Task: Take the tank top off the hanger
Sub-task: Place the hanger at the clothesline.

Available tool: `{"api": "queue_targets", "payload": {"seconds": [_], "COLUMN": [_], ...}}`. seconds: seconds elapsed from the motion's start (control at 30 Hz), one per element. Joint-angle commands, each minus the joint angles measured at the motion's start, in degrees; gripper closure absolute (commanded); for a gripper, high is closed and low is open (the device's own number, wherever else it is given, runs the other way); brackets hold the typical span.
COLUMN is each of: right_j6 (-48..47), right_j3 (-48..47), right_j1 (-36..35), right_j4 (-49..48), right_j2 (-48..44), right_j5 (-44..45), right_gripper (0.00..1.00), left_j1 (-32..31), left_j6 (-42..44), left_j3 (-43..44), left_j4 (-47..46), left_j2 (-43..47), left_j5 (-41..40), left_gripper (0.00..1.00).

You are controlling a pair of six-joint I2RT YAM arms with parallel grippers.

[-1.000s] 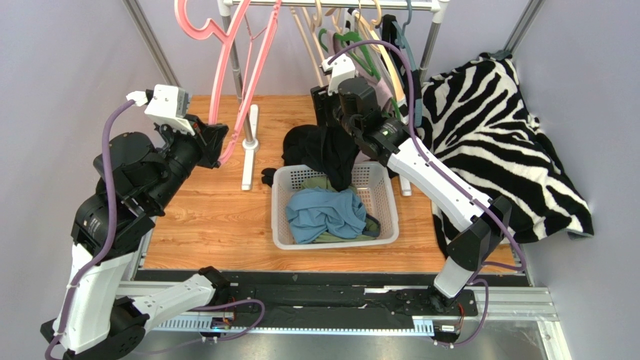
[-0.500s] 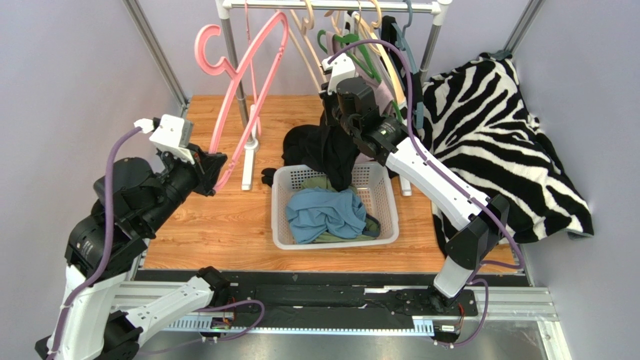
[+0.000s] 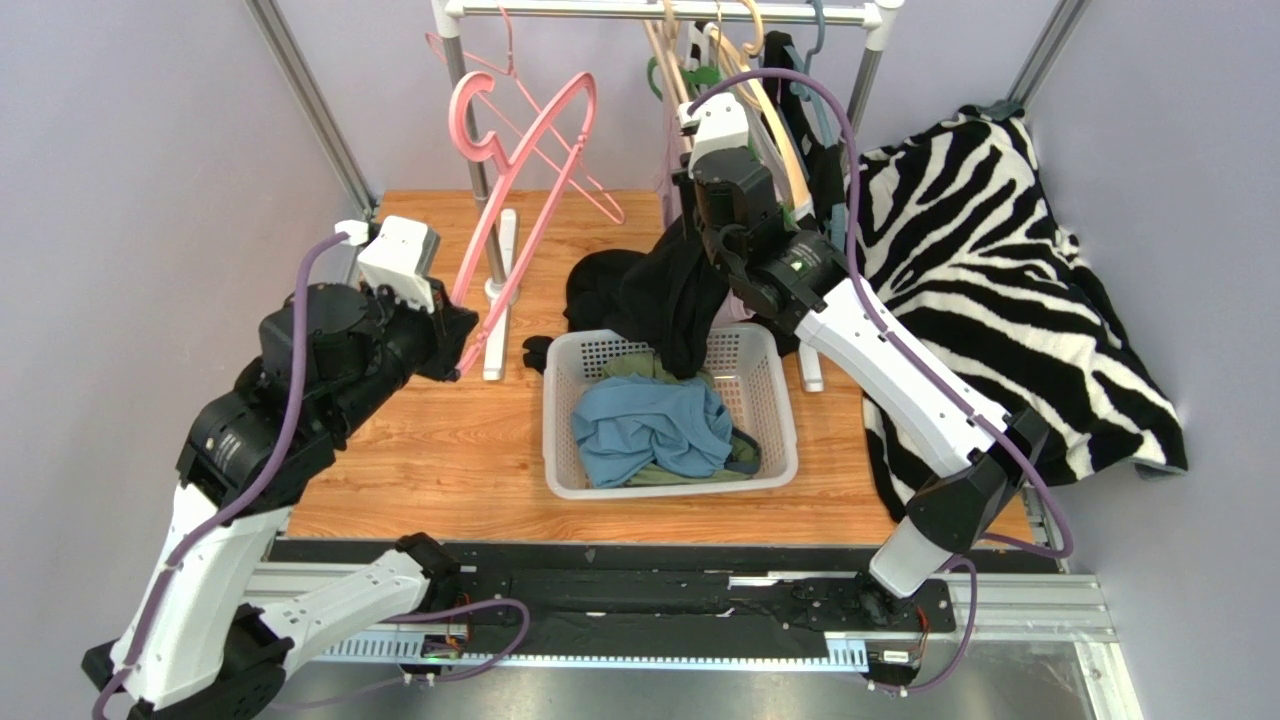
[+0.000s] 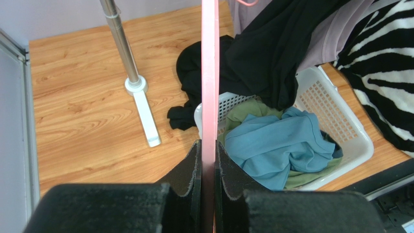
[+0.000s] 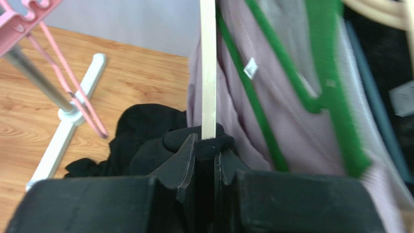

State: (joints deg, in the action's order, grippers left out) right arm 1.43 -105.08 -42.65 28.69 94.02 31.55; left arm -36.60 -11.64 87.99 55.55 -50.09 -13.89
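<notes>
From the overhead view, the left gripper (image 3: 457, 339) was seen at the left of the frame, clamped on the lower end of a pink hanger (image 3: 529, 162), whose hook stood free of the rail (image 3: 661, 9) at the top edge. The left wrist view confirmed the grip, with both fingers pressed flat against the pink bar and no gap left. That view also showed a white basket (image 4: 340, 121) at the lower right, with a blue garment (image 4: 277, 145) lying in it.

The right gripper (image 5: 206, 144) was shown fully only in its own wrist view. Its jaws were closed on a fold of the black tank top (image 3: 669, 308), and a cream hanger (image 5: 208, 68) rose straight out of the pinched cloth. In the overhead view these fingers were largely hidden by the arm. There the tank top was seen at the centre of the frame, hanging from the gripper, its lower part draped over the far rim of the basket and onto the wooden table (image 3: 406, 465).

A green hanger (image 5: 335, 82) carrying a lilac garment (image 5: 272, 111) was made out clearly only in the right wrist view. A zebra-print blanket (image 3: 992, 255) was seen whole only from overhead, at the right.
</notes>
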Motion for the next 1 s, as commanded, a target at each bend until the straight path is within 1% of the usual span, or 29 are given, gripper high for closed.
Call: {"api": "queue_targets", "payload": {"seconds": [0.0,0.17,0.33,0.5,0.8,0.97], "right_j6": [-0.2,-1.25,-1.26,-0.91,-1.08,-0.82], "right_j3": [-1.27,0.66,0.22,-0.92,-1.53,-2.32], "right_j1": [-0.24,-0.24,-0.24,-0.24,-0.32,-0.24], "right_j4": [0.32,0.31,0.67,1.55,1.9,1.99], "right_j2": [-4.89,-5.6,-5.07,-4.11,-2.7,-2.26], "right_j5": [7.21,7.21,6.95,6.86,7.03,6.59], "right_gripper": [1.0,1.0,1.0,1.0,1.0,1.0], "left_j1": [0.3,0.3,0.3,1.18,1.27,1.18], "left_j6": [-0.31,0.65,-0.22,-4.18,-9.01,-8.58], "left_j3": [4.21,6.23,6.85,6.41,4.39,4.04], "left_j4": [-1.94,0.08,1.58,3.07,4.92,4.83], "left_j2": [-3.0,-1.95,0.69,1.13,-0.19,-1.76], "left_j5": [-0.09,-0.26,1.93,8.77,16.34,14.07], "left_gripper": [1.0,1.0,1.0,1.0,1.0,1.0]}}
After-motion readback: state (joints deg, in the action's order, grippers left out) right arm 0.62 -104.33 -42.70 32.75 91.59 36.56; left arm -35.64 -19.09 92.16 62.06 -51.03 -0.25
